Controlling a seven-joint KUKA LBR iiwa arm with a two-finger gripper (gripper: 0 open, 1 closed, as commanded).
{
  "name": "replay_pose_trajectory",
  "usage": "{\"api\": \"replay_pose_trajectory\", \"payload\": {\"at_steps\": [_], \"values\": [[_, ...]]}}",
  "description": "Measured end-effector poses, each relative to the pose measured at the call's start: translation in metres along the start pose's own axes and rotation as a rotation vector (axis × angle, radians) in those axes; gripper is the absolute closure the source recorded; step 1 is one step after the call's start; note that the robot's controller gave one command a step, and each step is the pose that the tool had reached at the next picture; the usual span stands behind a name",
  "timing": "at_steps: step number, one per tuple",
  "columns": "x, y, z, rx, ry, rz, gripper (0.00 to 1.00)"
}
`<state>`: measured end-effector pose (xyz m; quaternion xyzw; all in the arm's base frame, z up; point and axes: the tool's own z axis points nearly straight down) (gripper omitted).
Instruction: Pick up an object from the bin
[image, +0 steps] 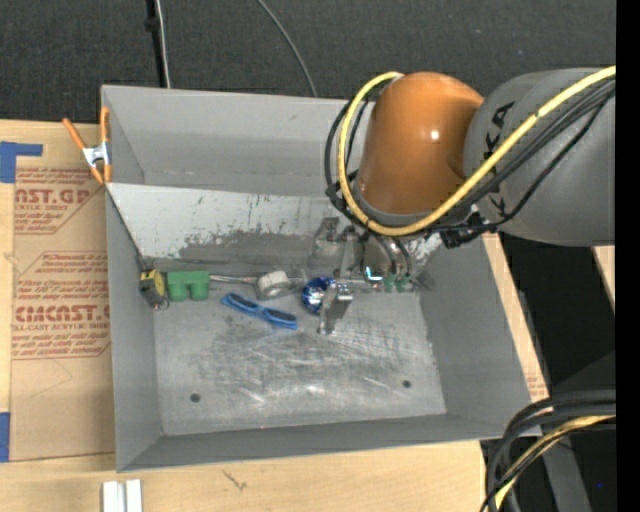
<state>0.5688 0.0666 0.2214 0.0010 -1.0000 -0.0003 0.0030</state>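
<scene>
Orange wrist cover (420, 140) sits uppermost. Below it the end effector (335, 305) hangs low over the bin (130, 330) floor, with a small shiny blue piece (315, 293) just beside it. How wide it stands I cannot tell, and I see no hold. Farther off lie a blue clip (262, 311) and a green block (187, 286). Nothing is lifted, I judge — grasp and raise remain.

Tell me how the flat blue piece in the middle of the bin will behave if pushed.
The flat blue piece looks thin and lies flat on the bin floor, so it would probably slide or spin rather than roll. It seems light, perhaps plastic. Its low profile may make it hard to grip, and it might flex.
</scene>
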Motion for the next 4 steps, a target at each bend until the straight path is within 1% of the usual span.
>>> {"api": "replay_pose_trajectory", "payload": {"at_steps": [1,2,3,4], "values": [[-0.006,-0.001,0.137,-0.002,-0.01,0.329,0.0],[-0.006,-0.002,0.139,-0.001,-0.008,0.33,1.0],[-0.006,0.003,0.026,-0.004,-0.015,0.331,1.0],[-0.022,-0.029,-0.071,0.0,-0.016,0.123,1.0]]}}
